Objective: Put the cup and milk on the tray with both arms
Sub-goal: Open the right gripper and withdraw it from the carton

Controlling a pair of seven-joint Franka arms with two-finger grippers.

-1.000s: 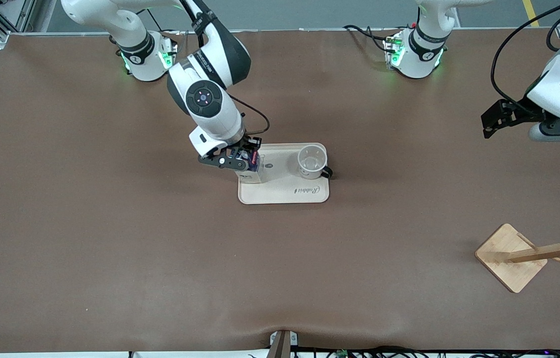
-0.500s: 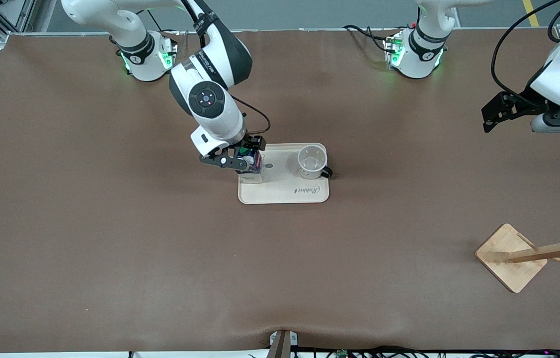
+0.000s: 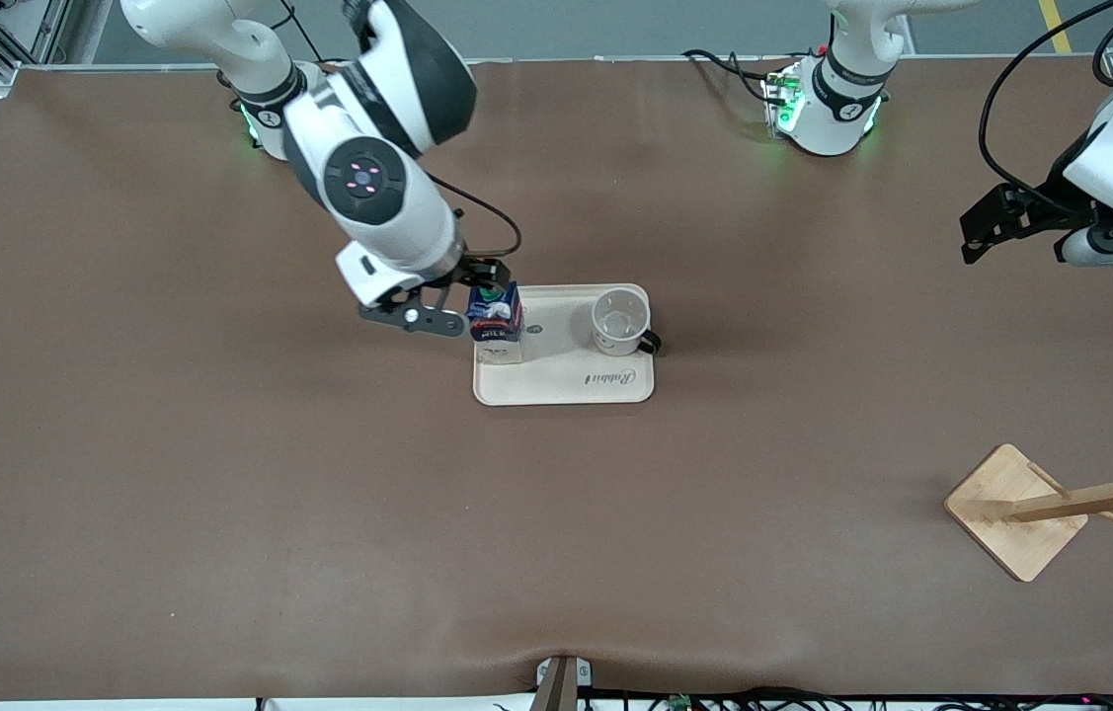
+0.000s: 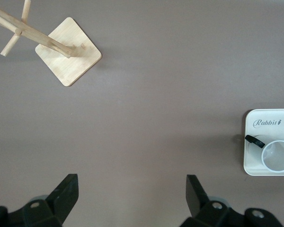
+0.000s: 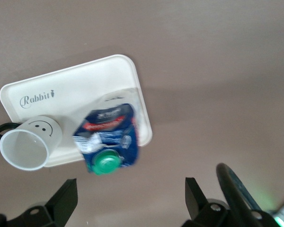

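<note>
Front view: you have the milk carton (image 3: 497,324) standing upright on the cream tray (image 3: 564,385), at the tray's end toward the right arm, and the white mug (image 3: 618,321) upright at the tray's other end with its black handle sticking out past the rim toward the left arm's end of the table. The two sit apart, so each had room for a gripper to come in from its own side. The right gripper (image 3: 447,296) hangs just beside the carton's top, over the tray edge and the brown table (image 3: 220,474), jaws apart and off the carton. The left gripper (image 3: 1040,232) is up over the left arm's end of the table, well apart from the tray; that arm waits. A wooden stand (image 3: 1020,509) lies near that end, nearer the camera. Left wrist view: the left gripper's fingers (image 4: 66,194) are spread wide with nothing between them; below you see the stand, bare table, and the tray corner with the mug. Right wrist view: the right gripper's fingers (image 5: 64,198) are spread and empty, the carton's green cap (image 5: 105,163) below and between them. Judgement: both items look placed; you have only to clear the arm without clipping the carton.
</note>
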